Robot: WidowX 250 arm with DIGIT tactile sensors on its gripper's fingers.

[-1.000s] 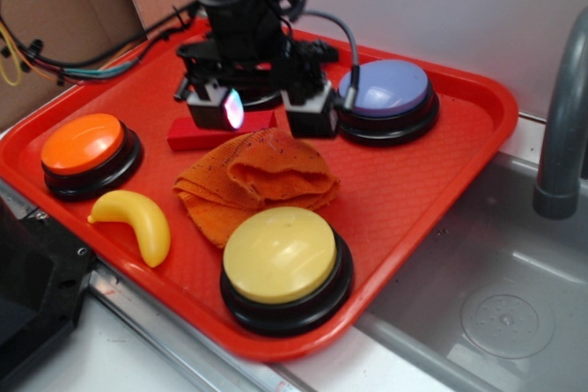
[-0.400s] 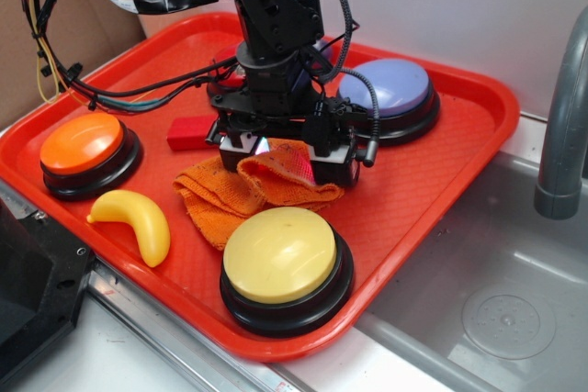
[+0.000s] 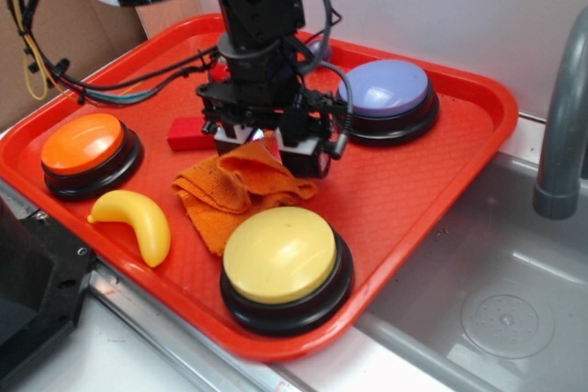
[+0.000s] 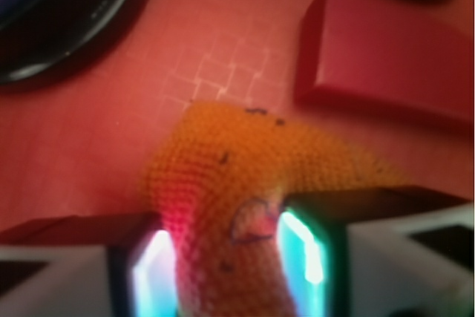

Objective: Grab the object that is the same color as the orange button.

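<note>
The grasp itself looks to be the step in hand: the gripper (image 3: pixel 266 147) stands over the middle of the frame in the exterior view with its fingers pinched on a raised fold of the orange cloth (image 3: pixel 234 192), and the wrist view confirms it, showing a ridge of the coarse weave (image 4: pixel 230 206) squeezed between the two lit pads at the bottom of the frame. The rest of the cloth lies bunched on the tray floor just below and left of the gripper, touching or nearly touching the yellow button's (image 3: pixel 280 254) upper edge. The orange button (image 3: pixel 83 144), whose colour names the target, sits at the left of the frame, well apart from the cloth. What the next move calls for, in my judgement, is a straight lift with the pinch held firm, since only a fold is caught and a knit this loose could slip out or drag (the red block (image 3: pixel 188 132) lies just behind the gripper, so a sideways sweep might nudge it). As for containers, the red tray (image 3: pixel 432 172) holds everything: the orange button at left, the yellow banana (image 3: pixel 138 222) at lower left, the yellow button at lower centre, a pale purple button (image 3: pixel 386 89) at upper right, the red block, and the cloth in the middle. To the right of the tray a grey sink basin (image 3: pixel 496 309) appears to hold nothing, with a grey pipe (image 3: pixel 560 126) rising at the right edge.
</note>
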